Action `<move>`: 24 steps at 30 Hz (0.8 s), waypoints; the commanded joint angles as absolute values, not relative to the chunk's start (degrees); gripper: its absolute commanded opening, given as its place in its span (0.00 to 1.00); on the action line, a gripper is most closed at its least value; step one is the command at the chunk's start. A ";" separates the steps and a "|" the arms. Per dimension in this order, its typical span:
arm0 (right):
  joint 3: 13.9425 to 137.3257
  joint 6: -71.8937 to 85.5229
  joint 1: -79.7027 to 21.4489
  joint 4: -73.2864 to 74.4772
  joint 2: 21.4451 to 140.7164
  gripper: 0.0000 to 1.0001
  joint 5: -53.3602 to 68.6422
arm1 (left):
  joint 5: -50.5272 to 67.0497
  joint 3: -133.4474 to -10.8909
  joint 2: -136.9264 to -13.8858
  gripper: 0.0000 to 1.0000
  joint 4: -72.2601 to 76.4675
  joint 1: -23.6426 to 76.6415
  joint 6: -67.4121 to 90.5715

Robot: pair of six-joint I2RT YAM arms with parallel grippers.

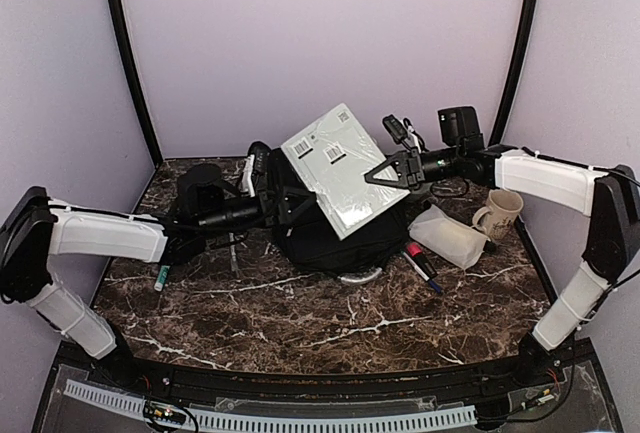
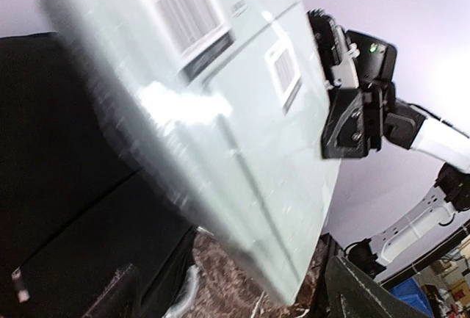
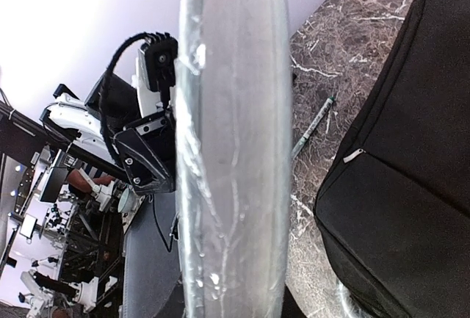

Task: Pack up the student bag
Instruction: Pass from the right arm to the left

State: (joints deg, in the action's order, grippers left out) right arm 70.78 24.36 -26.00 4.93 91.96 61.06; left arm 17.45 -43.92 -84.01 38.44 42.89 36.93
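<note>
black student bag (image 1: pixel 335 241) under right gripper (image 1: pixel 373 176)

The package (image 1: pixel 338 165) sits tilted above the bag (image 1: pixel 330 238) at mid-table, between the left gripper (image 1: pixel 298 201) and the right gripper (image 1: pixel 374 177). Right of the bag lies a pouch (image 1: pixel 450 237), with a mug (image 1: pixel 498 215) farther right and pens (image 1: pixel 422 265) just nearer. A marker (image 1: pixel 162 277) lies well left of the bag.

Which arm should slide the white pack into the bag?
Probably right: the right gripper clamps the pack by its edge above the bag. The left gripper sits at its lower corner, grip unclear.
</note>
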 commanded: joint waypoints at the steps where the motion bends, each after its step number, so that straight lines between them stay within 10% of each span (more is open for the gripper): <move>1: 70.94 25.73 -25.14 -6.77 86.84 0.00 64.72 | 27.50 -49.76 -92.45 0.90 59.74 42.72 43.16; 10: 67.89 21.84 -25.22 -3.68 86.92 0.02 65.36 | 25.17 -54.33 -98.98 0.64 66.18 42.63 46.53; 13: 67.11 16.17 -25.24 1.34 87.01 0.07 64.62 | 27.01 -55.52 -100.25 0.39 67.73 42.63 48.11; 19: 70.39 3.10 -25.22 15.14 87.68 0.47 65.60 | 30.53 -56.32 -100.92 0.05 66.73 42.14 49.22; 24: 77.02 -10.50 -25.22 32.98 90.76 0.54 65.00 | 34.15 -56.79 -101.09 0.00 65.93 41.34 50.09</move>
State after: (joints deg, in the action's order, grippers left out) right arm 71.68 2.79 -24.86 20.25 89.76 63.24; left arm 31.42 -54.43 -102.00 63.44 42.24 49.47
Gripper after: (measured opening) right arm 0.532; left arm 0.209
